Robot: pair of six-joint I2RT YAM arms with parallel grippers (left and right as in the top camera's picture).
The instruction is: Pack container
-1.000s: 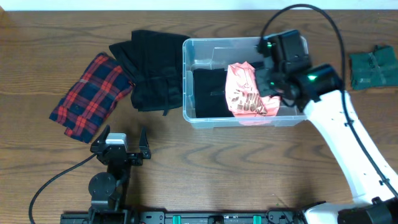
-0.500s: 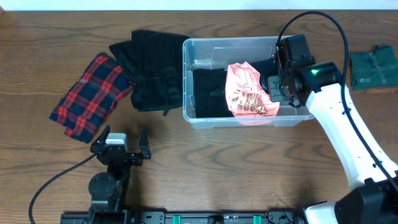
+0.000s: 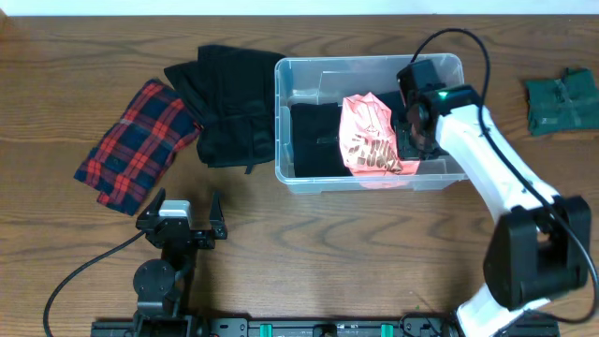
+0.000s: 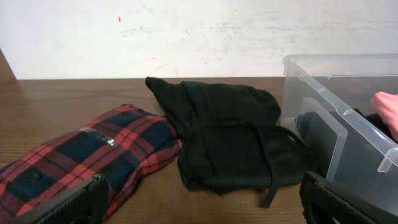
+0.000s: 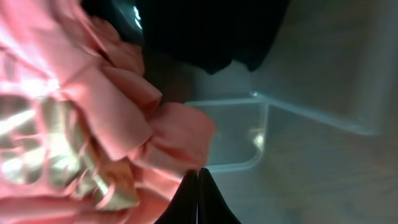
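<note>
- container (image 3: 356,62) sits centre-right on table (image 3: 374,243), pink garment (image 3: 372,136) inside
- right gripper (image 5: 199,180) in container, jaws clenched together at pink garment's edge
- left gripper (image 3: 184,206) released, spread wide

Robot lab, wooden table (image 3: 374,243), white wall (image 4: 186,31)

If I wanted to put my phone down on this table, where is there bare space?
Roomiest: the bare table in front of the container. Also the far-left corner behind the plaid cloth, and a strip between container and green cloth. Crowded: the black garment meets the container's left wall; inside lie a pink garment, dark clothing and the right end effector.
</note>
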